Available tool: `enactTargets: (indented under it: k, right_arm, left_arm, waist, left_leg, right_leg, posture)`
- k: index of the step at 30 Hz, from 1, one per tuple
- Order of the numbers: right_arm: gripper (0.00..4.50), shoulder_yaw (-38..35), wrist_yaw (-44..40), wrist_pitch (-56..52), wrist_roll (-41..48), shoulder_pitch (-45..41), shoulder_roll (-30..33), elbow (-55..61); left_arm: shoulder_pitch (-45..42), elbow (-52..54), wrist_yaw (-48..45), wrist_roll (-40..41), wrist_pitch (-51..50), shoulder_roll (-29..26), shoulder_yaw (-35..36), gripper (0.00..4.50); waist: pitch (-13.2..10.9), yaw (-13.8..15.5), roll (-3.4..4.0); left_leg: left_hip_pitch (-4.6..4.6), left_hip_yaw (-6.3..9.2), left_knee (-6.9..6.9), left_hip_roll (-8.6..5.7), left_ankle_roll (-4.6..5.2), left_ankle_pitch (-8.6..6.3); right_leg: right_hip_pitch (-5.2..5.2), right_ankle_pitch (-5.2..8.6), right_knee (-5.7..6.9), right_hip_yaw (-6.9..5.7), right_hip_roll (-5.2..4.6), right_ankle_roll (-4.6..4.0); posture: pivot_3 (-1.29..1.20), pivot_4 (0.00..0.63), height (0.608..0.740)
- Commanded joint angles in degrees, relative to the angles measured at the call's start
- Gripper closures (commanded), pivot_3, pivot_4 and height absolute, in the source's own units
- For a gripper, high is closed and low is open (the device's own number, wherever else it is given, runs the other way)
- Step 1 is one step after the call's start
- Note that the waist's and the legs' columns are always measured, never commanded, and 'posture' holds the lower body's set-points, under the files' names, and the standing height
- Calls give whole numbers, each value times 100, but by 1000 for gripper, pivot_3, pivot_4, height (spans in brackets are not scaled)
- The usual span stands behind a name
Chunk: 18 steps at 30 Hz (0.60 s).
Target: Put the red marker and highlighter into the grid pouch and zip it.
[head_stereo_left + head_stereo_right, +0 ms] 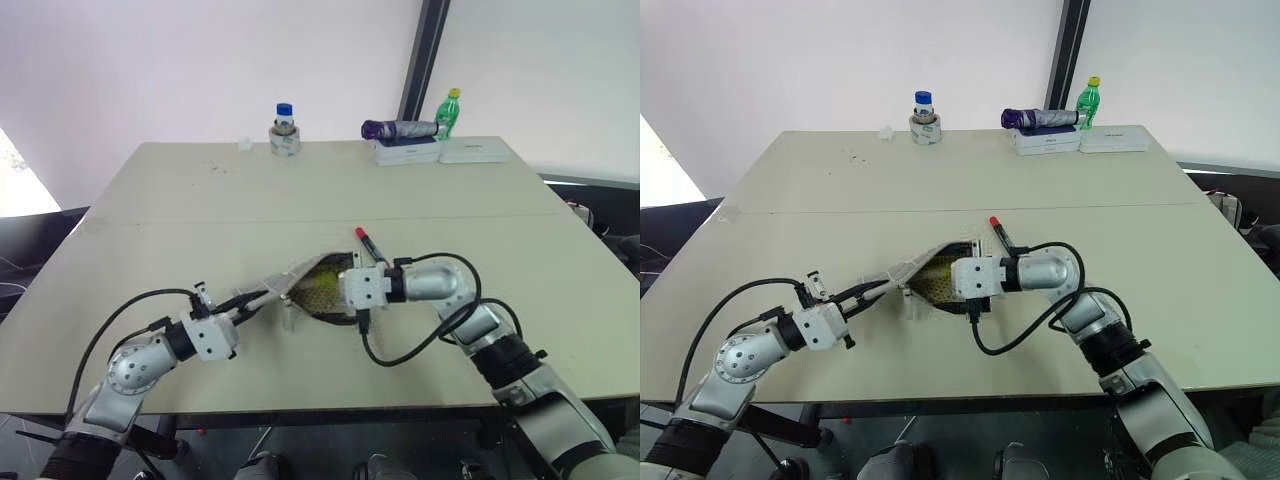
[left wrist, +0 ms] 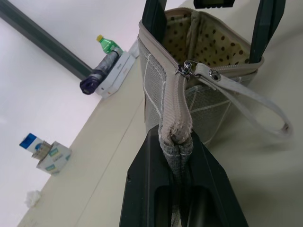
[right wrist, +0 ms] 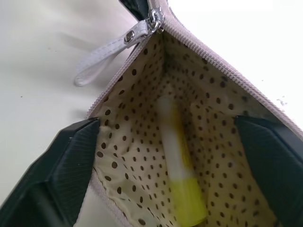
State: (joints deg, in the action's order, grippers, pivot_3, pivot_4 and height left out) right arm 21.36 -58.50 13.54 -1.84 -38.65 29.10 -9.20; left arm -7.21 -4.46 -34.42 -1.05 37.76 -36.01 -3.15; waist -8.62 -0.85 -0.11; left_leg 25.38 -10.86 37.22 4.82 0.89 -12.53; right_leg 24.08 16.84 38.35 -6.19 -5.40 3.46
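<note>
My left gripper [image 1: 266,294] is shut on the closed end of the grid pouch [image 1: 312,288] and holds it raised above the table. Its two fingers pinch the grey fabric [image 2: 176,142] just below the zip. The pouch mouth gapes open. My right gripper [image 1: 328,290] is open at that mouth, its fingers [image 3: 71,161] spread wide against the dotted lining. The yellow highlighter [image 3: 180,170] lies inside the pouch between them, touching neither finger. The red marker [image 1: 365,243] lies on the table just beyond the pouch. The zip pull cord [image 2: 246,99] hangs loose.
Along the table's far edge stand a blue-capped jar on a tape roll [image 1: 285,132], a purple folded umbrella [image 1: 398,129] on white boxes [image 1: 405,151], and a green bottle [image 1: 449,112]. The table's near edge [image 1: 300,408] runs just below both arms.
</note>
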Motion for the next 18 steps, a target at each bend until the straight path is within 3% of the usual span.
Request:
enactTargets:
  k: [1,6,10,15,18]
  right_arm:
    - [34,-361,-231,-333,330,-79,258,653]
    - [34,-926,-411,-1848,1364,360,594,1555]
    - [34,-1886,189,-3415,2475,934,543,2063]
    - [34,-2534,1247,-3411,2258,1850,335,2079]
    - [34,-2471,2092,-3423,1701,2171,89,1889]
  left_arm:
    - [-23,169,74,158,8,-23,211,4500]
    - [34,166,124,220,-59,-46,401,4500]
    - [109,147,155,156,-58,-105,542,4500]
    - [266,137,181,106,0,-154,660,4500]
    - [305,112,207,85,15,-184,702,4500]
  waist:
    - [0,-1,1]
    - [2,11,-2]
    - [1,7,-2]
    - [3,17,-5]
    - [3,0,-4]
  left_leg:
    - [0,1,0,1,0,0]
    - [0,5,2,-1,16,-9]
    - [0,13,-1,0,29,-17]
    - [-1,13,1,-3,38,-23]
    - [-1,14,-2,-2,36,-22]
  right_leg:
    - [0,0,0,0,0,0]
    - [-1,0,0,0,-5,0]
    - [-3,-1,0,-1,-5,-1]
    - [-7,0,-3,-3,-11,-2]
    - [-5,0,-2,-3,-8,-2]
  posture:
    - [0,150,740]
    - [0,150,740]
    - [0,150,740]
    - [0,150,740]
    - [0,150,740]
